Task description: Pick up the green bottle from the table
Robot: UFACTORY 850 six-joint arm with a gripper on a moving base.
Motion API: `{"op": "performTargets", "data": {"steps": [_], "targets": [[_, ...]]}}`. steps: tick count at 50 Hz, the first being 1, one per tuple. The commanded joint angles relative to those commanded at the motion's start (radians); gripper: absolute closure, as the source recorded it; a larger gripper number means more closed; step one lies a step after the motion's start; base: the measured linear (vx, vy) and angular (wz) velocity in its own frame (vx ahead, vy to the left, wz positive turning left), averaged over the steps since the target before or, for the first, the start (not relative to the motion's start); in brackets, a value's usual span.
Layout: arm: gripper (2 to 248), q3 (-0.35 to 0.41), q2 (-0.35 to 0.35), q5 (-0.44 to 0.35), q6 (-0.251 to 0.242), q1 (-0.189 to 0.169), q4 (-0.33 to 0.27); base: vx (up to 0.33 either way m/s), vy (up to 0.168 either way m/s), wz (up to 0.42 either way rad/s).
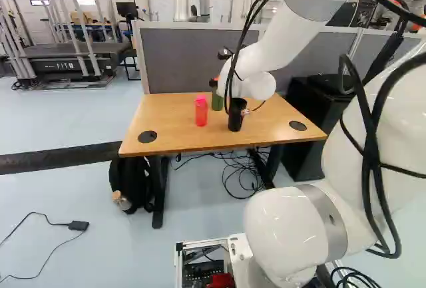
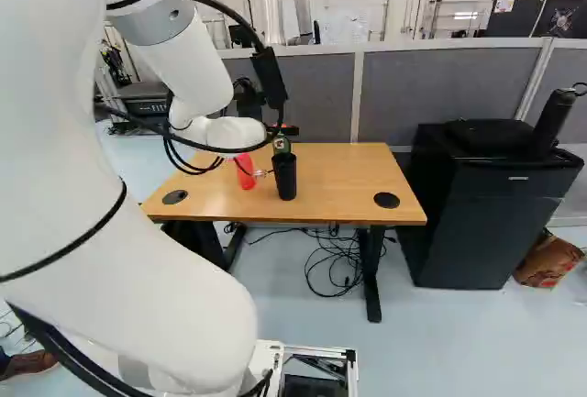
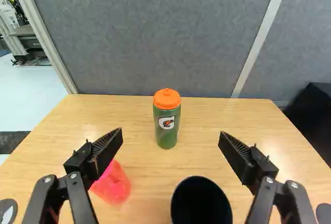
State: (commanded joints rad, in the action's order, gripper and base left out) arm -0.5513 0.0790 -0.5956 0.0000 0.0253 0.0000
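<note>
Clock: 12 is straight ahead of the jaws, away from the arm.
Red translucent bottle (image 3: 112, 183): upright on the bench (image 3: 139, 111), at 7 o'clock from the green one. Wrist view loses its top behind the near finger; left base view shows the pink lid (image 1: 201, 97).
Green squeeze bottle (image 3: 167, 125): target. Upright, long axis vertical, orange cap (image 3: 167, 99), toward the bench's far edge. Lies at 12 o'clock from the jaws, beyond the tips and about on their centreline. Not held.
Jaws: wide apart, nothing between the pads. They look to close along the 9-to-3 line, so one finger should pass each side of the bottle. Base views don't show them well enough to judge.
Black tumbler (image 3: 200, 203): nearer than target, at 5 o'clock from it, open mouth up. Right base view has it covering most of the green bottle; wrist view shows them well apart.
Black cabinet (image 2: 486, 204): right of the bench, at 3 o'clock; full front only in right base view.
Next: looks like a straight run to 12 o'clock, then lower to body height. Risk is clipping tumbler or red bottle if height drops early.
</note>
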Motion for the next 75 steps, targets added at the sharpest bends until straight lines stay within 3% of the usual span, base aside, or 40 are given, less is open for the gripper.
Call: {"op": "performTargets", "data": {"steps": [34, 75], "targets": [[3, -0.185, -0.106, 0.218, 0.0, 0.01, 0.0, 0.0, 0.0, 0.0], [3, -0.386, -0.29, 0.33, 0.0, 0.019, 0.0, 0.0, 0.0, 0.0]]}}
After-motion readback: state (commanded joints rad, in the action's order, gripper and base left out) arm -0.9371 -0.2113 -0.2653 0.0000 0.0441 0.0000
